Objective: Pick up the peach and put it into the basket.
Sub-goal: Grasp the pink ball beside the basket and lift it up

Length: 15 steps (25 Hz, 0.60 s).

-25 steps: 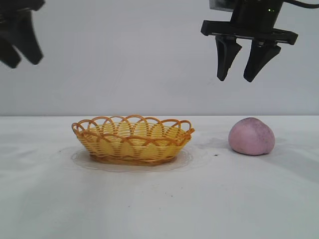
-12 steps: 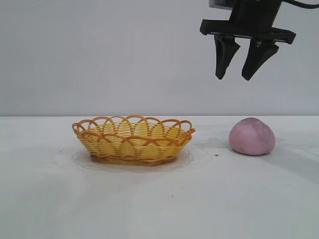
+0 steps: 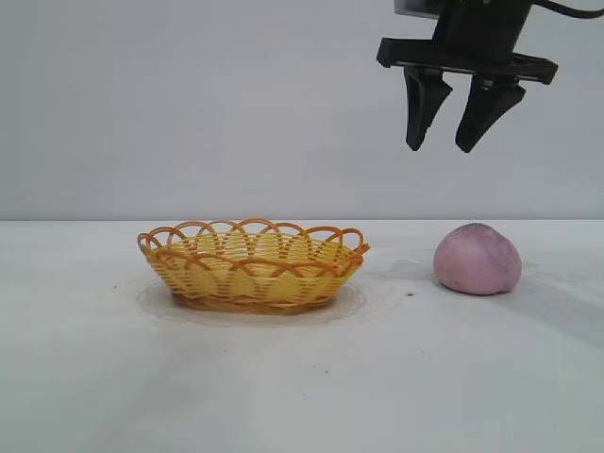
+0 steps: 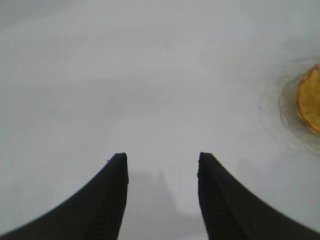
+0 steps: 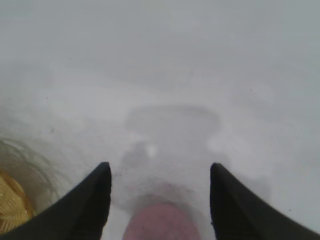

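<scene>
Overhead, the right claw [image 3: 438, 147] hangs high above the counter [image 3: 302, 377], its two dark fingers [image 3: 422, 106] pointing downward and spread apart with nothing between them. Taking the peach [image 3: 477, 259] as the reference, this claw sits well above it and slightly toward the basket side, clear of any contact. In the right wrist view, the right claw [image 5: 160, 172] shows the same spread stance, and the top of the peach [image 5: 161, 222] appears between the two fingertips, farther down on the counter surface.

The left claw [image 4: 162, 162] is visible only in the left wrist view. Its fingers [image 4: 117, 200] stand apart, gripping nothing, with bare counter beneath them. An edge of the basket [image 4: 310, 100] shows at the margin of that view, well apart from this claw.

The peach rests on the counter, upright on its flat underside, with a dull pink-mauve dome and a faintly grey smudged top. It lies outside the basket [image 3: 252, 265], near it but not touching, with a strip of bare counter between the two.

The basket is a shallow oval of yellow-orange weave with a darker looped rim. It stands flat on the counter, to the side of the peach, and nothing is visible inside it.
</scene>
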Each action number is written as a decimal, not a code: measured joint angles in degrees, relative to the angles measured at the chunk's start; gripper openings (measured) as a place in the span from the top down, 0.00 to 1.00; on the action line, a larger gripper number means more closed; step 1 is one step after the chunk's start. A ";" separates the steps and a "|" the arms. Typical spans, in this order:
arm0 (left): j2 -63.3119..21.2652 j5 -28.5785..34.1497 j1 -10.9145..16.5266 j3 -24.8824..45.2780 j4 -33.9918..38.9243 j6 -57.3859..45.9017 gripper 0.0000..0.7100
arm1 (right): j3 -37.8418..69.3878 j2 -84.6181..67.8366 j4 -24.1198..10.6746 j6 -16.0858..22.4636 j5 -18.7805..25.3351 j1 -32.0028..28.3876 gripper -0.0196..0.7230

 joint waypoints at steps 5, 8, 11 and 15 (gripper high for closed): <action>-10.77 7.42 0.00 4.85 -0.51 0.00 0.60 | 0.00 0.22 0.30 0.00 0.00 0.00 0.41; -18.39 12.50 -0.08 7.89 -1.47 0.00 0.60 | 0.00 0.58 0.41 0.00 0.00 0.00 0.41; -24.12 14.21 -0.08 10.36 -1.84 0.00 0.60 | 0.00 0.58 0.41 0.00 -0.05 0.00 0.41; -30.87 16.01 -0.08 16.35 -2.19 0.00 0.60 | 0.00 0.58 0.41 -0.08 -0.05 0.00 0.41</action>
